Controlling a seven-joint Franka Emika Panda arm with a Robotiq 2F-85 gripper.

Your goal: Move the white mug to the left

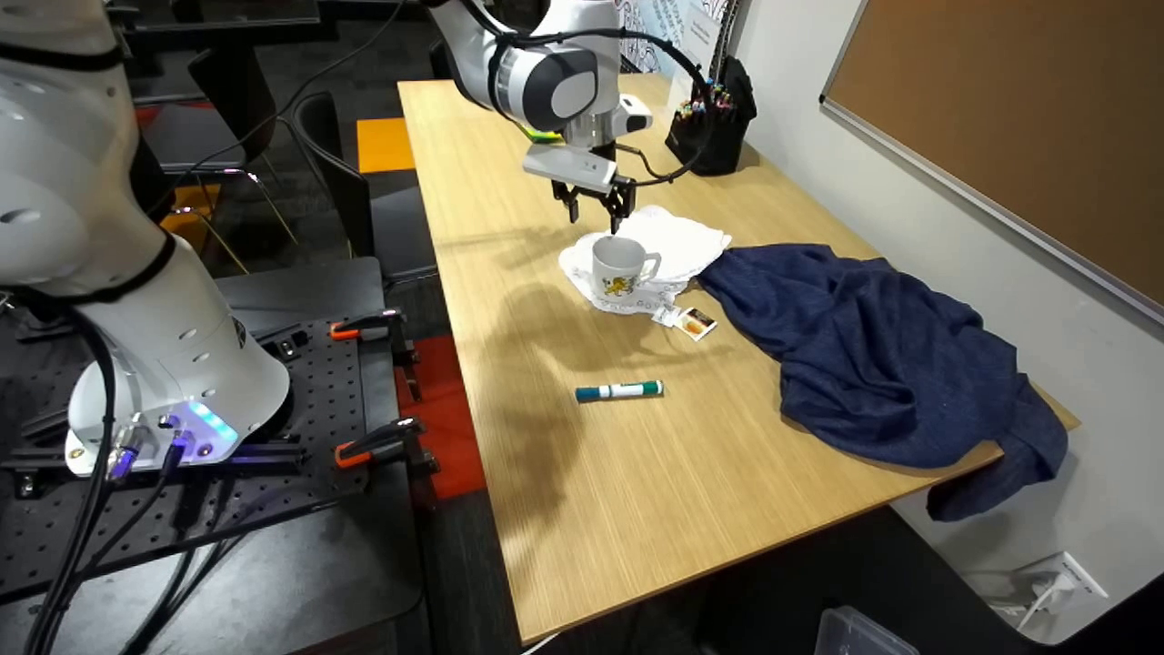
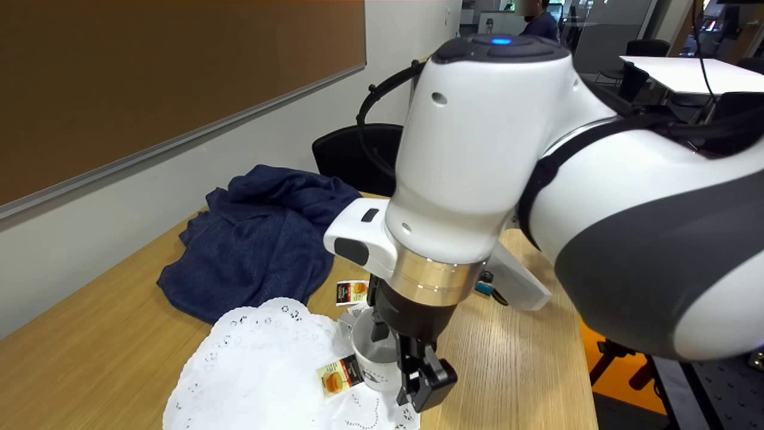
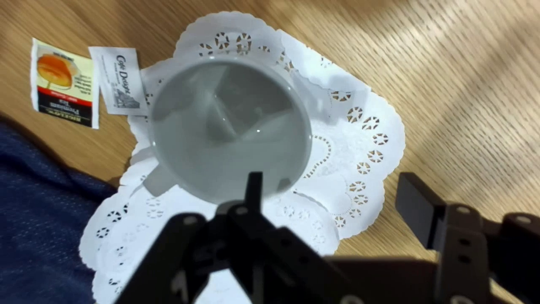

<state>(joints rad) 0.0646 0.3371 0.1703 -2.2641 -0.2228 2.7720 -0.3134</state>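
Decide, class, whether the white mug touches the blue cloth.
Apart: the wrist view shows lacy doily paper between the white mug and the blue cloth.

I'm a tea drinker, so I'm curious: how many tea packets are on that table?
2. One packet lies on bare table beside the white sachet; the other packet sits on the lace, close by the mug. More could be hidden under the blue cloth.

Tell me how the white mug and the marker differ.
The white mug stands upright; the marker lies on its side. The mug is wide and hollow, the marker slim and straight. The mug rests on paper doilies, the marker directly on the wooden table. Both show some white.
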